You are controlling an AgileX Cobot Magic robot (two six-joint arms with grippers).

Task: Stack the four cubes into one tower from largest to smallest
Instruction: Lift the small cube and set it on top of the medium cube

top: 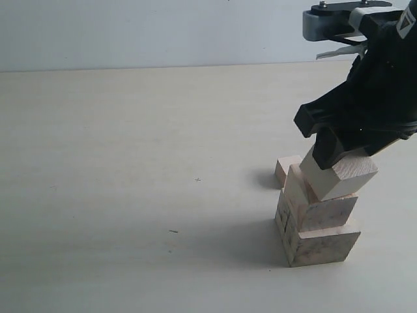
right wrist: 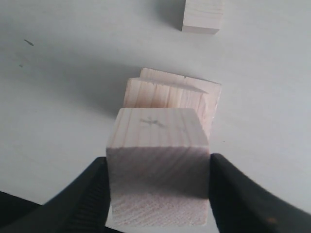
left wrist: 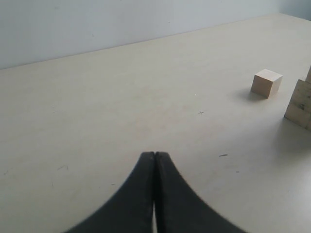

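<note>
The largest cube (top: 319,244) stands on the table with the second-largest cube (top: 322,208) on top of it. My right gripper (top: 335,153) is shut on the third cube (top: 342,176), holding it tilted right over the second cube; I cannot tell whether they touch. In the right wrist view the held cube (right wrist: 158,170) sits between both fingers (right wrist: 87,194), above the two stacked cubes (right wrist: 167,94). The smallest cube (top: 285,171) lies on the table just behind the stack; it also shows in both wrist views (left wrist: 266,83) (right wrist: 203,15). My left gripper (left wrist: 155,156) is shut and empty, far from the cubes.
The pale table (top: 130,163) stretches wide to the left of the stack. A light wall (top: 130,32) runs along the table's far edge. An edge of the largest cube (left wrist: 300,104) shows in the left wrist view.
</note>
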